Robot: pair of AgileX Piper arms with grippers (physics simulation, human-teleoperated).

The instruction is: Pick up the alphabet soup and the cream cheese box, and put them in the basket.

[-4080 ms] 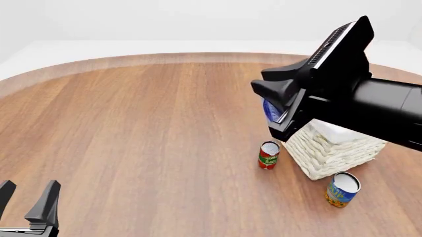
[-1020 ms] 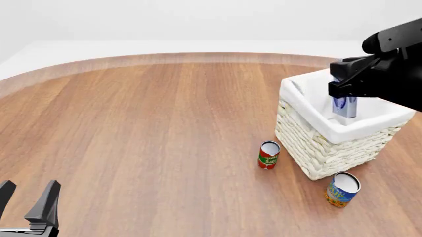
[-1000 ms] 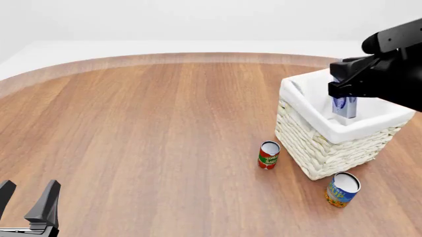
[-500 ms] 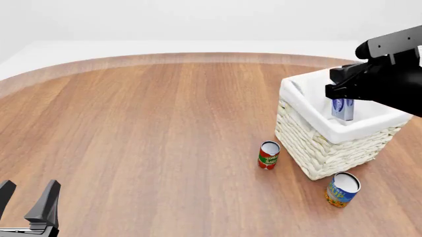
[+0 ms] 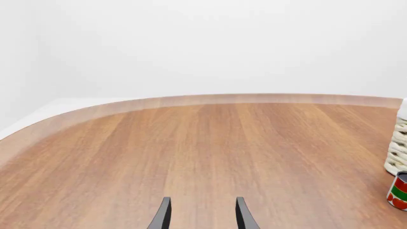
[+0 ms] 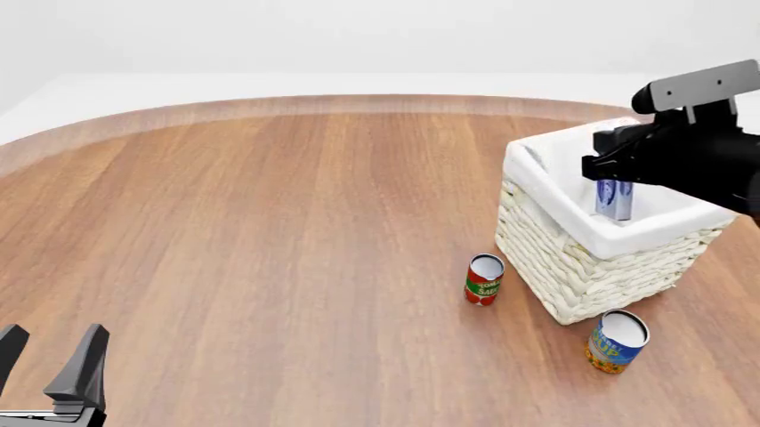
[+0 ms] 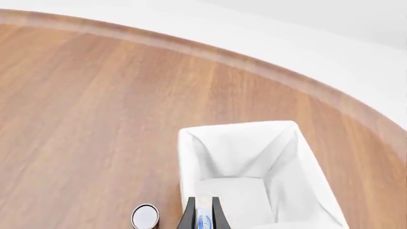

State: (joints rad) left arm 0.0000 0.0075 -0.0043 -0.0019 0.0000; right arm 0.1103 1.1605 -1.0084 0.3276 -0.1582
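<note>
My right gripper (image 6: 614,189) hangs over the basket (image 6: 558,258), shut on the cream cheese box (image 6: 614,199), which stands on edge just inside the white liner. In the right wrist view the box (image 7: 204,221) shows as a thin strip between the gripper's (image 7: 203,215) narrow fingers, above the basket's liner (image 7: 241,157). The alphabet soup (image 6: 617,341), blue with a yellow-orange base, stands upright on the table in front of the basket. My left gripper (image 6: 48,360) is open at the near left corner, far from everything; its fingers (image 5: 161,215) hold nothing.
A red-and-green can (image 6: 483,279) stands upright close to the basket's near left corner; its edge (image 5: 399,191) also shows in the left wrist view beside the basket wall (image 5: 399,143). A can's top (image 7: 145,216) shows beside the basket.
The right gripper carried the cream cheese box from the basket's left side to over it, then sank a little into the opening. The left arm stayed still.
</note>
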